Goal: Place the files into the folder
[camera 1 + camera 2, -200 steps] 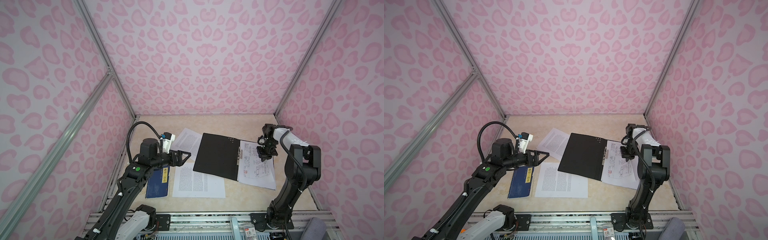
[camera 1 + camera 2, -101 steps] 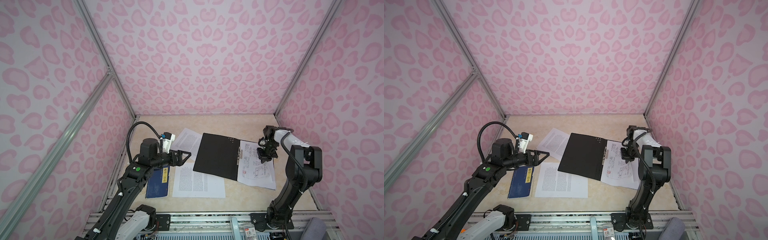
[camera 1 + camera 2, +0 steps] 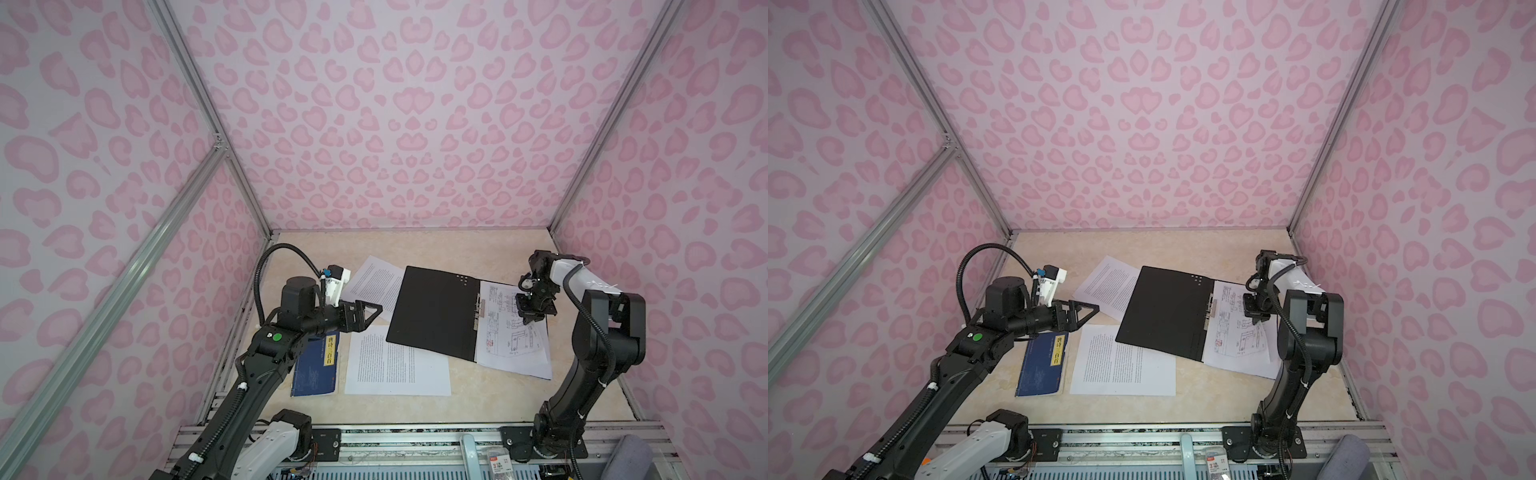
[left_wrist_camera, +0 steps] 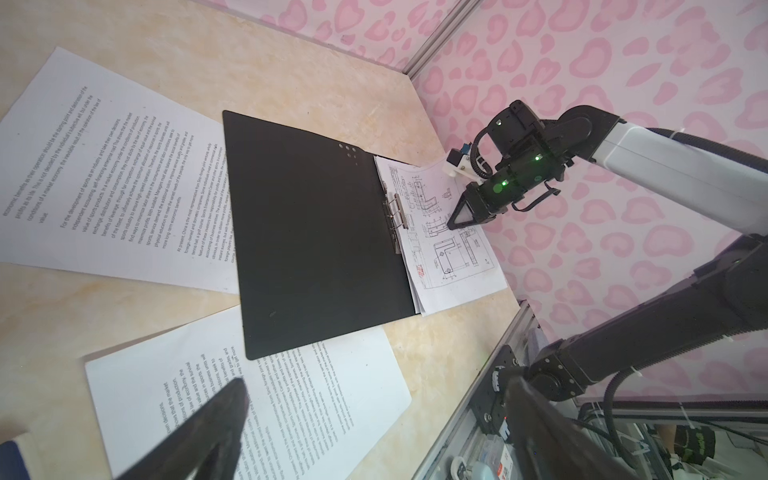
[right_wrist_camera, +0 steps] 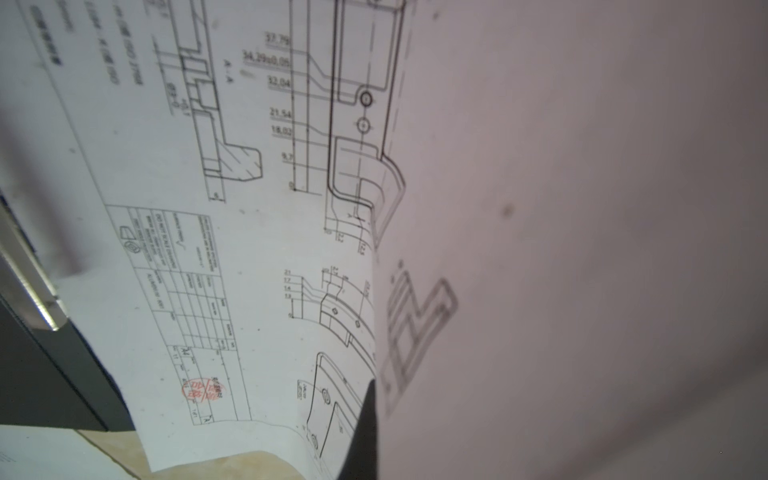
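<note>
tabletop (image 3: pixel 415 249), drawing sheet (image 3: pixel 515 353) in right pincer (image 3: pixel 528 319)

Robot lab test cell. Pink blotch-print wall panels (image 3: pixel 395 124) box in three sides, held by aluminium frame bars (image 3: pixel 199 93). Beige marble-look worktop (image 3: pixel 415 245) inside. Black left arm (image 3: pixel 266 361) and right arm (image 3: pixel 598 357) sit bolted to a metal rail (image 3: pixel 415 434) along the worktop's near edge, with looped cables (image 3: pixel 286 246) showing.

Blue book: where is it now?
In both top views, the book lies front-left on the table, partly under the left arm, beside a text sheet.
</note>
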